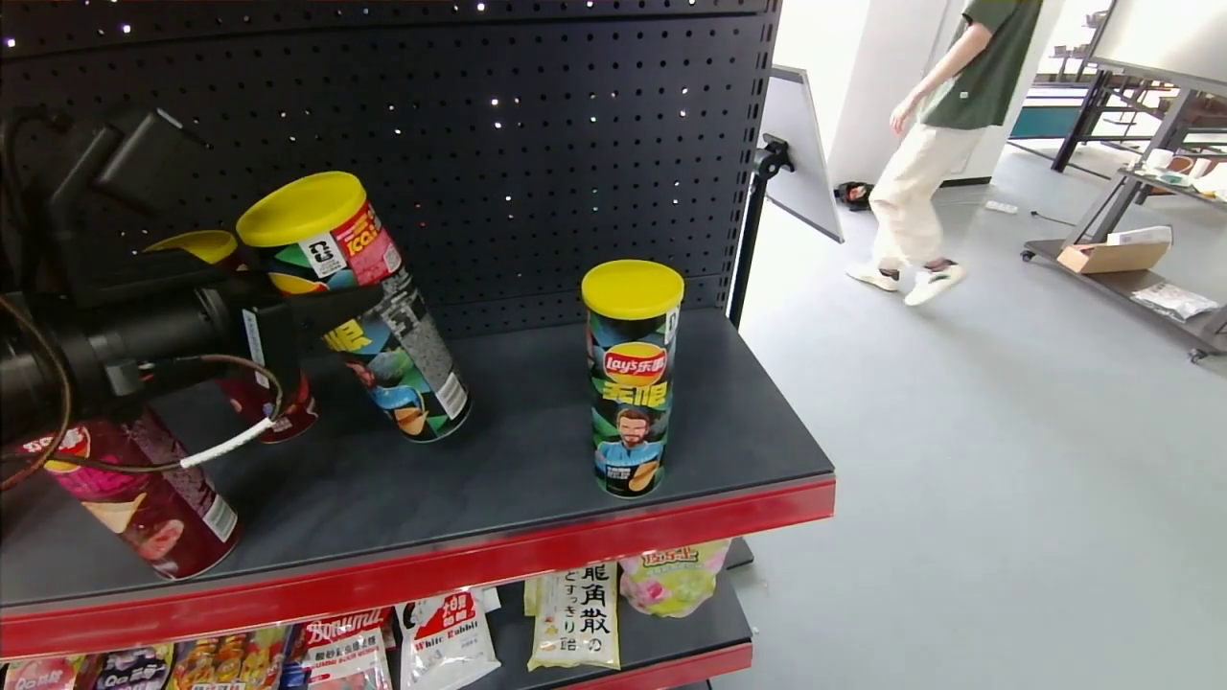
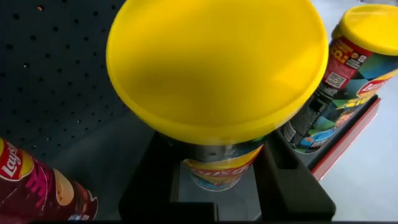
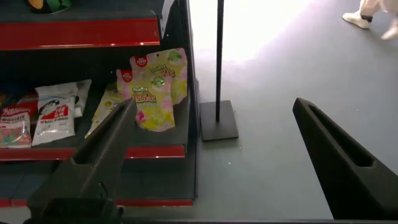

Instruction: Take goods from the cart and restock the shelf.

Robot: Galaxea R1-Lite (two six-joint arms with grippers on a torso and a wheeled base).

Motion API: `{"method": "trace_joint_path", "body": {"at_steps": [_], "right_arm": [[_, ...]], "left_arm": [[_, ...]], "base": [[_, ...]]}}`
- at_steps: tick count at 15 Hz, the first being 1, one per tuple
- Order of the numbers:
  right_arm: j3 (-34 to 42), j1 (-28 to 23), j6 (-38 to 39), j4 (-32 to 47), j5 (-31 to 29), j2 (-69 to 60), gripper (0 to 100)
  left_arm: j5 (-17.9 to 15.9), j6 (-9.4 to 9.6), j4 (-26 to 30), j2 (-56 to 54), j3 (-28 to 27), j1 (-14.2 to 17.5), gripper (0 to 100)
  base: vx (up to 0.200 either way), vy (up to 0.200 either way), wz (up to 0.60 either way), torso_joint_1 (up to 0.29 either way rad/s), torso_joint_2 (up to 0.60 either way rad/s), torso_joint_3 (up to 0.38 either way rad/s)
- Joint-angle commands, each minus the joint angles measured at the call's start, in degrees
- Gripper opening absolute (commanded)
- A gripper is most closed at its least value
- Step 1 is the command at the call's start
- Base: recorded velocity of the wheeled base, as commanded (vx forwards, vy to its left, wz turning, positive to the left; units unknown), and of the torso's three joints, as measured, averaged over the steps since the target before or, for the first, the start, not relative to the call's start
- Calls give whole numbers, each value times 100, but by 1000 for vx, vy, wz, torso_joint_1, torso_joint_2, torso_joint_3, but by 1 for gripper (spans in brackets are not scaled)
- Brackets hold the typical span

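My left gripper [image 1: 359, 305] is shut on a tilted chip can [image 1: 379, 316] with a yellow lid [image 2: 217, 62], its base low over the dark upper shelf [image 1: 518, 450]. In the left wrist view the fingers [image 2: 149, 183] press on both sides of the can body [image 2: 221, 171]. A matching can [image 1: 631, 379] stands upright near the shelf's front right edge and shows beyond the held can [image 2: 357, 56]. My right gripper [image 3: 214, 109] hangs open, with nothing between its fingers, in front of the lower shelf [image 3: 161, 152].
Two maroon chip cans [image 1: 144, 498] [image 1: 273, 407] stand at the shelf's left. A black pegboard [image 1: 537, 144] backs the shelf. Snack bags [image 1: 575, 613] [image 3: 152, 90] lie on the lower shelf. Open grey floor [image 1: 1007, 479] stretches to the right, with a person walking far off.
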Motion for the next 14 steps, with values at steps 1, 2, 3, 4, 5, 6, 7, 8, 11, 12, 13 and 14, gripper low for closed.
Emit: {"method": "trace_joint_path", "body": {"at_steps": [1,2,3,4,5,6,7,8,11,12,13,14], "right_arm": [[-4,-401,36,6,-84,238,100],[5,-542,27,6,-84,211,100],[5,-718,36,6,-84,-17,100],[5,-814,36,6,-84,-325,100],[5,-788,53,-3,-119,-474,100],[5,-761,62,-3,-172,-553,100],[13,-744,62,-20,-225,-553,100],[5,-744,62,-20,-216,-553,100],[13,-744,53,-20,-207,-553,100],[13,-744,53,-20,-207,-553,100],[13,-744,53,-20,-207,-553,100],[13,-744,53,-20,-207,-553,100]], "left_arm": [[-4,-53,-6,193,-121,-45,0],[-4,-62,-6,211,-130,-80,0],[-4,-62,-6,220,-165,-89,0],[-4,-62,-6,228,-183,-107,0],[-4,-62,-6,237,-209,-107,0],[-4,-62,-6,237,-218,-107,0],[-4,-62,-6,246,-262,-107,0],[-13,-62,-23,334,-306,-115,0],[-4,-71,-14,386,-394,-124,0],[-13,-71,-14,404,-403,-124,0],[-4,-71,-14,474,-412,-124,0],[-13,-71,-14,553,-420,-133,0]], "base": [[0,0,0,0,0,0],[0,0,0,0,0,0],[0,0,0,0,0,0],[0,0,0,0,0,0],[0,0,0,0,0,0],[0,0,0,0,0,0],[0,0,0,0,0,0],[0,0,0,0,0,0],[0,0,0,0,0,0],[0,0,0,0,0,0],[0,0,0,0,0,0],[0,0,0,0,0,0]]}}
